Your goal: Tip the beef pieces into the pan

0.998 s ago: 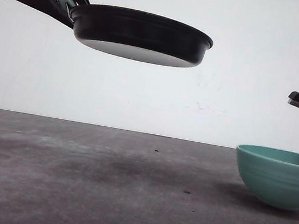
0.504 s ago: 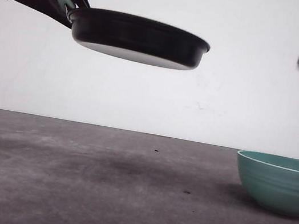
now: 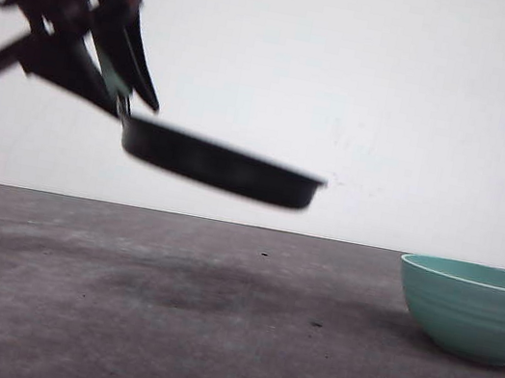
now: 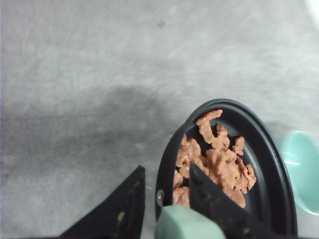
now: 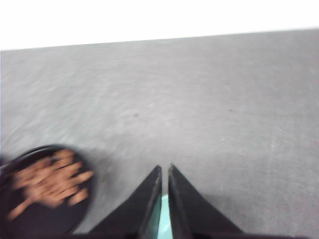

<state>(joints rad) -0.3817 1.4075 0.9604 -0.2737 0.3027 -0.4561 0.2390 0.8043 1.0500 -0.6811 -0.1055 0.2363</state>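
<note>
The black pan (image 3: 222,166) hangs above the table at the left, blurred and tipped slightly down to the right. My left gripper (image 3: 125,88) is shut on its mint-green handle (image 4: 187,225), a finger on each side. The beef pieces (image 4: 215,160) lie in a reddish-brown heap inside the pan (image 4: 271,164). The right wrist view shows the pan (image 5: 47,219) with the beef pieces (image 5: 47,183) off to one side of my right gripper (image 5: 165,169). That gripper is shut and empty, high over the teal bowl.
A ribbed teal bowl (image 3: 471,311) stands on the grey table (image 3: 207,338) at the right; it also shows beside the pan (image 4: 300,169) and as a teal strip between the right fingers (image 5: 164,221). A white wall is behind.
The left arm has dropped the pan lower and tilted it. The right gripper has risen up out of the front view, away from the bowl on the table.
</note>
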